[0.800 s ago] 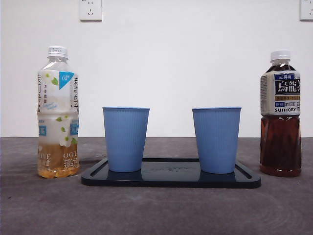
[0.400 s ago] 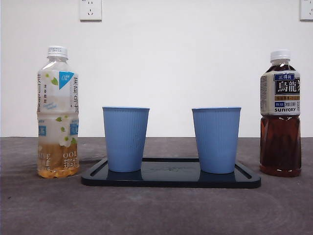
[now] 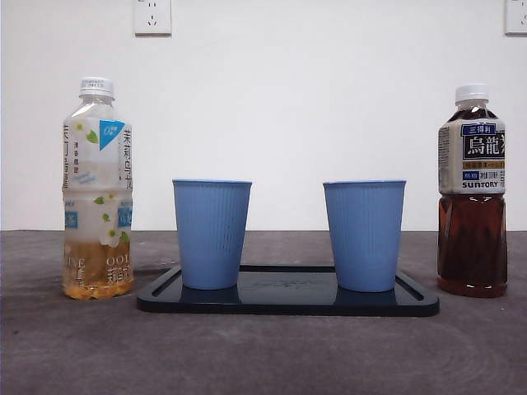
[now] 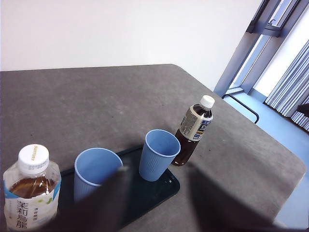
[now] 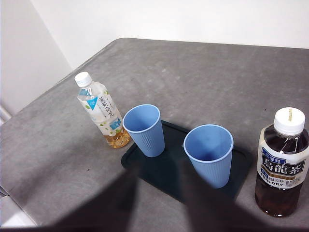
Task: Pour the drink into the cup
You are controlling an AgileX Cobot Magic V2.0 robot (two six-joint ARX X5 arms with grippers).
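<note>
Two blue ribbed cups point(image 3: 212, 234) point(image 3: 364, 234) stand upright and empty on a dark tray point(image 3: 288, 304). A capped jasmine tea bottle point(image 3: 97, 189) with a little pale drink stands left of the tray. A capped dark oolong tea bottle point(image 3: 471, 193) stands to its right. No arm shows in the front view. My left gripper point(image 4: 158, 174) hangs open high above the table, nearest the jasmine bottle point(image 4: 31, 188). My right gripper point(image 5: 161, 166) hangs partly open, high up and short of the tray point(image 5: 241, 159), with the oolong bottle point(image 5: 282, 164) close by. Neither holds anything.
A white wall with two sockets point(image 3: 152, 16) stands behind the grey table point(image 3: 263, 354). The table's rounded far edge and a window point(image 4: 270, 43) show in the left wrist view.
</note>
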